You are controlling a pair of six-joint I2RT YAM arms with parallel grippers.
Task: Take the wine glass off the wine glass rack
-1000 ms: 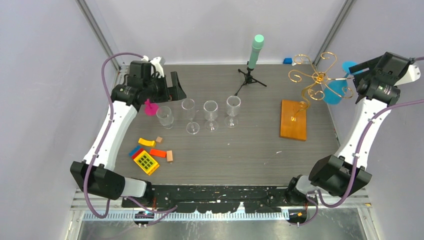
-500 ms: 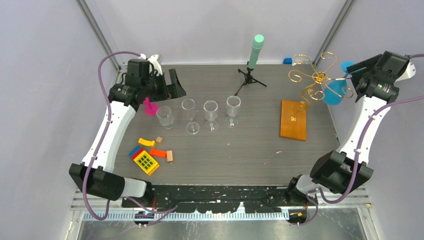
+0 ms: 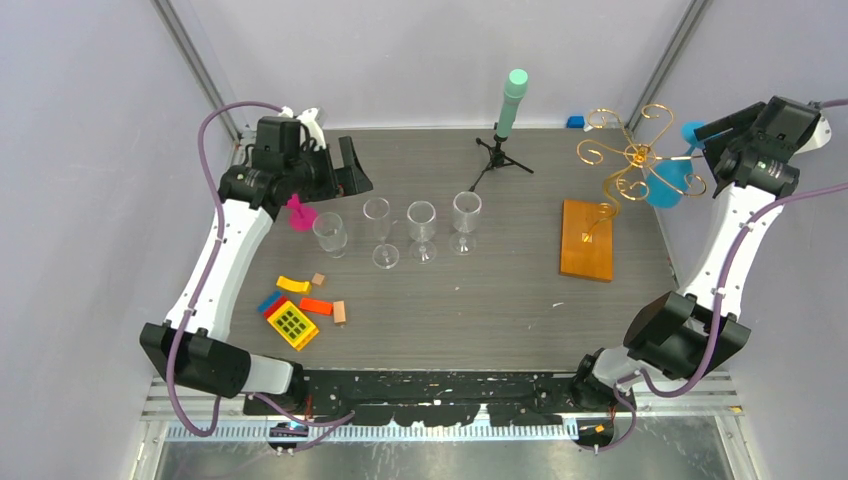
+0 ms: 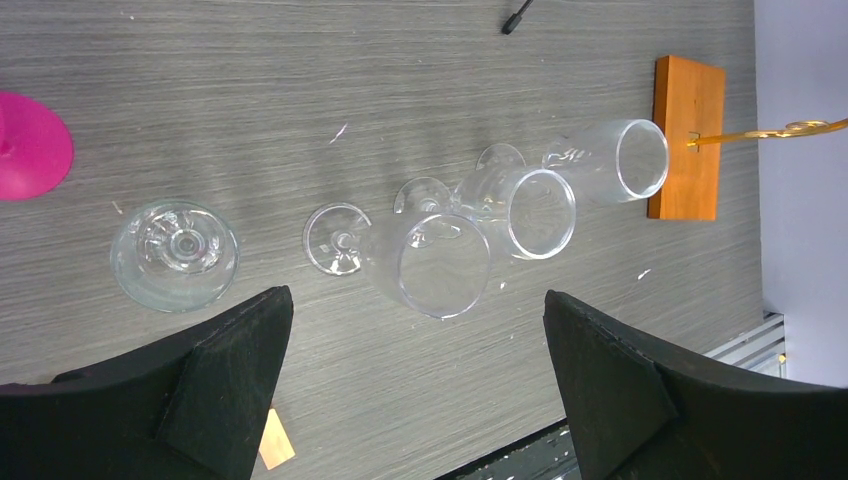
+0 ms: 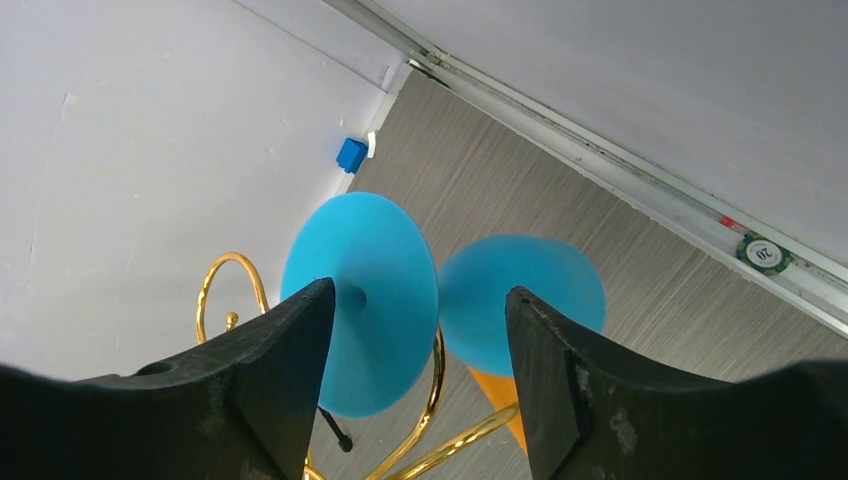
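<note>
Bright, even light; perhaps slight wrist-view blur.

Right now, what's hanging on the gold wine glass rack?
A blue wine glass hangs upside down from one curled arm of the wine glass rack, foot above, bowl below. Its foot hides the stem from the right wrist camera.

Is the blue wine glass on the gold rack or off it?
On it: the blue wine glass hangs foot-up in a curled arm of the gold rack.
</note>
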